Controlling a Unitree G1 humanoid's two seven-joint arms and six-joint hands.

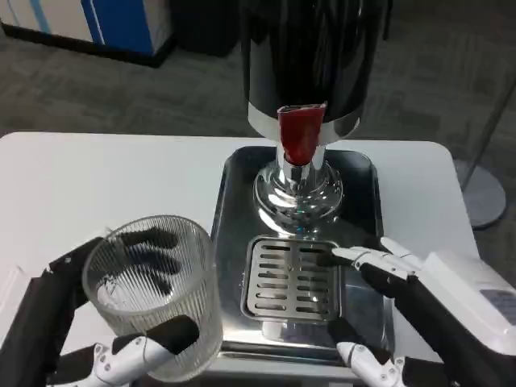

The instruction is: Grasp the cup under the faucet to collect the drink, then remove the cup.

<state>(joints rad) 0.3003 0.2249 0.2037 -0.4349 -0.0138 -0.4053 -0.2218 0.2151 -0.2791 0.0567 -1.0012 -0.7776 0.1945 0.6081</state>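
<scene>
Two robot hands low: left robot hand (pixel 121 339) grips cup (pixel 153 290); right robot hand (pixel 383 310) spread beside grate (pixel 292 278).

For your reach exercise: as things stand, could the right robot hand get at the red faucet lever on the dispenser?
Probably yes. The right robot hand holds nothing and hovers over the drip grate; the red faucet lever lies straight ahead with nothing between. The ribbed glass cup sits in the left robot hand, off to the side.

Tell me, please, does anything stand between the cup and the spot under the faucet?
Nothing visible does. The left hand holds the cup left of the tray; the grate under the faucet is bare. The right hand sits at the grate's right edge, beside the path.
</scene>
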